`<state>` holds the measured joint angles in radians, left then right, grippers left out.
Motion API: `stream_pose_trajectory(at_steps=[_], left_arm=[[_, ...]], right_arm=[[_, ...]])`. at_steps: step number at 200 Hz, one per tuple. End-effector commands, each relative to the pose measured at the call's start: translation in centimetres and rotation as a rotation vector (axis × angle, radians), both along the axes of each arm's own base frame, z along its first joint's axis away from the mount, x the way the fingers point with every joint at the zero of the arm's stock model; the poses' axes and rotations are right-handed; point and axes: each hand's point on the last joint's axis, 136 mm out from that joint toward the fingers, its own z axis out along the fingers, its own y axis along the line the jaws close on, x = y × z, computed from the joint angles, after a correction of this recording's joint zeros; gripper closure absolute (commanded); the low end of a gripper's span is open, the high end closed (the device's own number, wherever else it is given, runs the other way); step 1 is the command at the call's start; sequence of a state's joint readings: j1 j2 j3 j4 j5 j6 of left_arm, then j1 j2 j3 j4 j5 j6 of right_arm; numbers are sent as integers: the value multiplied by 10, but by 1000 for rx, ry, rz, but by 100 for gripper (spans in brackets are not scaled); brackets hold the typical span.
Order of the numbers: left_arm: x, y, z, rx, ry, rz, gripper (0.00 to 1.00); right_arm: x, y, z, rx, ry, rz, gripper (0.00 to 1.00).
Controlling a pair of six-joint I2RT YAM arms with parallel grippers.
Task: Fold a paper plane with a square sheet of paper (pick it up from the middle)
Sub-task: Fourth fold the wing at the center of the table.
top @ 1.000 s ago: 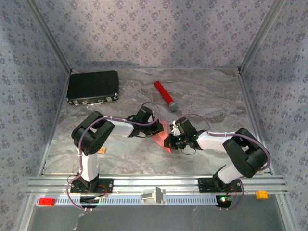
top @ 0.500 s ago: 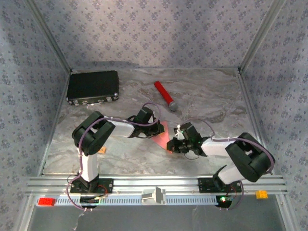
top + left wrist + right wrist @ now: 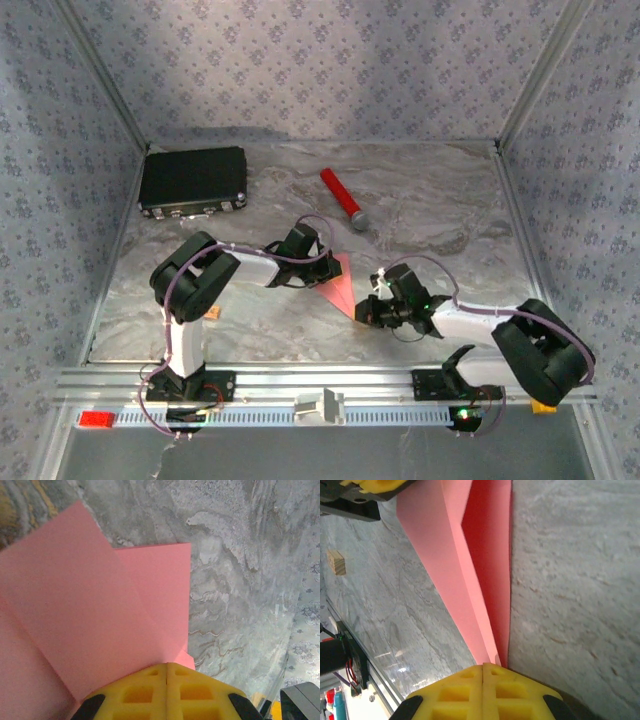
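At mid-table, just ahead of the two bases, your left gripper [image 3: 166,667] has its yellow fingers pressed together with no gap, pinching the wide end of the square sheet of paper [image 3: 90,605]; the pink layers fan out from the fingertips in the left wrist view. Your right gripper [image 3: 483,667] is likewise closed tight, and the narrow pointed end of the sheet runs straight into its fingertips, which press the crease there. Between the two grippers the paper shows a triangular outline from above, already folded, with one flap standing up from the layer below along a long crease in the right wrist view. It sits low over the marbled table [image 3: 440,215], between the arms. Judgement: you are mid-fold, holding a creased sheet in place with the left gripper while the right one runs along the crease, and the dart shape is not finished. The next move likely calls for laying the raised flap flat and pressing the crease further while one end stays pinned; don't let go with the left gripper, or the layers may spring apart. Well clear of the work lie the small tan block [image 3: 212,313] by the left arm, the red cylinder [image 3: 340,196] farther back, and the black case [image 3: 193,180] at far left.
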<state>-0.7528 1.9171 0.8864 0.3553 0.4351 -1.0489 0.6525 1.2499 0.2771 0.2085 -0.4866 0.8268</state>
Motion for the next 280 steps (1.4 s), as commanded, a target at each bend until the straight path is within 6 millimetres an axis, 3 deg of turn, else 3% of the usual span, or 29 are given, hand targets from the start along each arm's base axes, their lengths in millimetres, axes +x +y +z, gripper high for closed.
stream_pose_trajectory(at_steps=[1,27,51,91,123,151,189,280], left_arm=[[-10,16,-29,73,50,18,95],[-9,13,-27,62,39,12,95],[-10,12,-27,60,38,8,95],[-11,12,-27,60,39,6,95],[-10,11,-26,59,37,6,95],[-10,11,-27,59,37,4,95],[-11,13,-28,62,40,6,95],[-10,18,-33,81,52,28,95]], right_arm=[[-9,-5,3,1,47,-15,95],[7,1,37,42,-33,-28,95],[25,9,54,65,-58,-26,95],[54,33,50,70,-32,-13,96],[64,40,35,29,0,-18,96],[57,30,9,-24,58,-36,96],[32,15,-19,-35,123,-65,97],[2,1,-25,-51,143,-64,97]])
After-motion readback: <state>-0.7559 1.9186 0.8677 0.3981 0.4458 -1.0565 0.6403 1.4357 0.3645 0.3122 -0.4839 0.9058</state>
